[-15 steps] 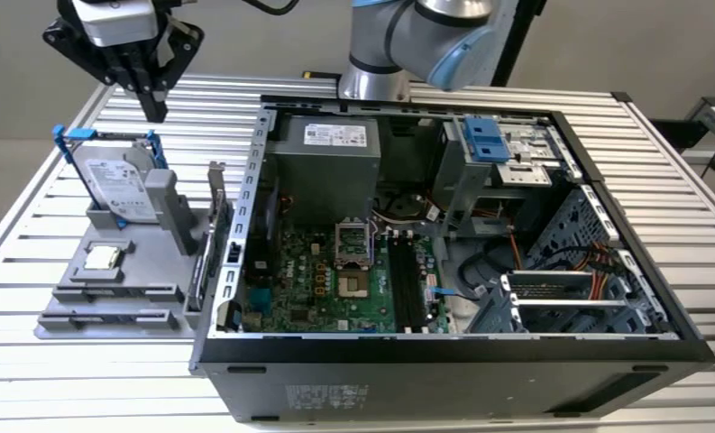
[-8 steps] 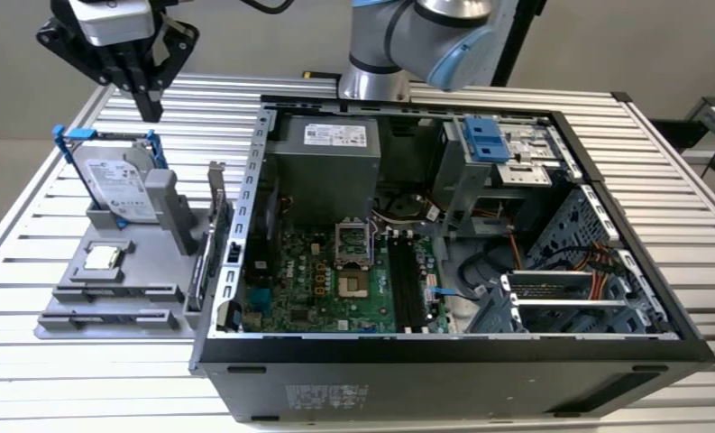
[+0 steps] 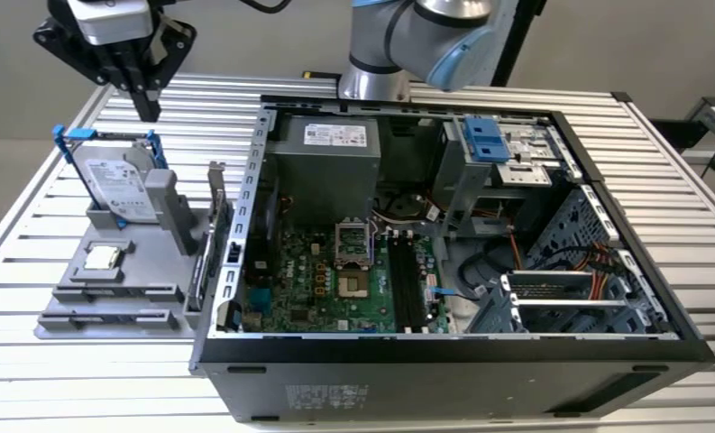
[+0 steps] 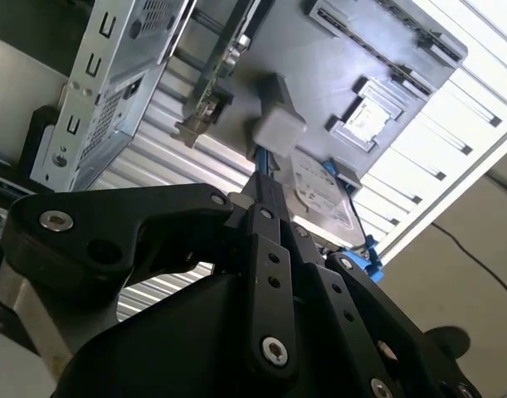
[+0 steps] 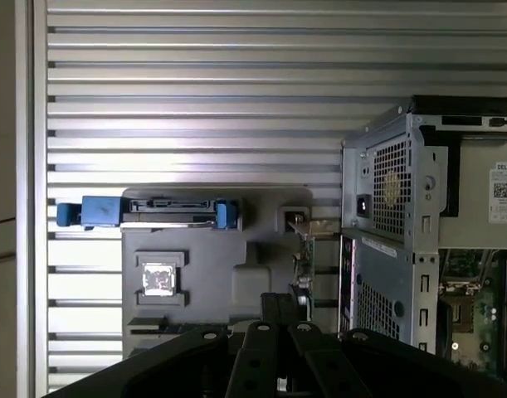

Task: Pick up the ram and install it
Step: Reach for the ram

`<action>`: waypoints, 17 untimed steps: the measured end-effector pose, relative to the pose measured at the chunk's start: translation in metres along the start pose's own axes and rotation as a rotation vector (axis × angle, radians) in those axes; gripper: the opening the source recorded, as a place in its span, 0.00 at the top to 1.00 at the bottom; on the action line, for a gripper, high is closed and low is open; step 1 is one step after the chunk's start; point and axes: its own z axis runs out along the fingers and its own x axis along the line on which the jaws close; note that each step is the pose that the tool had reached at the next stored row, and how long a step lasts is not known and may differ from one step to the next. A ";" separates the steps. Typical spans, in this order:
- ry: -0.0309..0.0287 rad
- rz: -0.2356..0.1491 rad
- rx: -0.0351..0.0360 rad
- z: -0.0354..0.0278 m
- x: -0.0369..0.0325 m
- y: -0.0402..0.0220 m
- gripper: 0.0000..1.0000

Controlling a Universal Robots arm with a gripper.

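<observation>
The gripper (image 3: 149,108) hangs high above the hard drive (image 3: 119,185), which stands up in its blue frame at one end of the gray tray (image 3: 62,325). Its 2 fingers look pressed together, and nothing is between them.

The ram (image 3: 116,294) is in the same tray. It sits on its edge in a long slot, on the far side of the silver chip (image 3: 102,259) from the hard drive. It looks like a thin dark strip. The tray has 2 such slots, and I cannot tell for sure if the other 1 is filled too.

The open computer case (image 3: 453,347) stands next to the hard drive's tray, on the exterior view's right. The black slots (image 3: 407,284) on its green board are deep inside.

I think the ram is very light and stiff, like a thin flat card. It may crack if bent, and its tiny parts should not be squeezed hard. The best place to hold it is likely the middle of the top edge, with 1 finger on each flat side. A grip near 1 end could make it tip. It sits low in its slot, so only a little of it sticks up to grab.
</observation>
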 end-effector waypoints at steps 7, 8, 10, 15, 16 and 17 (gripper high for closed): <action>0.0009 -0.010 -0.0002 0.0000 0.0025 0.0003 1.00; 0.0010 -0.011 -0.0002 0.0000 0.0028 0.0003 1.00; 0.0013 -0.014 -0.0002 0.0000 0.0035 0.0003 1.00; 0.0019 -0.021 -0.0003 0.0000 0.0055 0.0004 1.00; 0.0021 -0.023 -0.0003 -0.0001 0.0060 0.0004 1.00; 0.0022 -0.024 -0.0003 -0.0001 0.0066 0.0004 1.00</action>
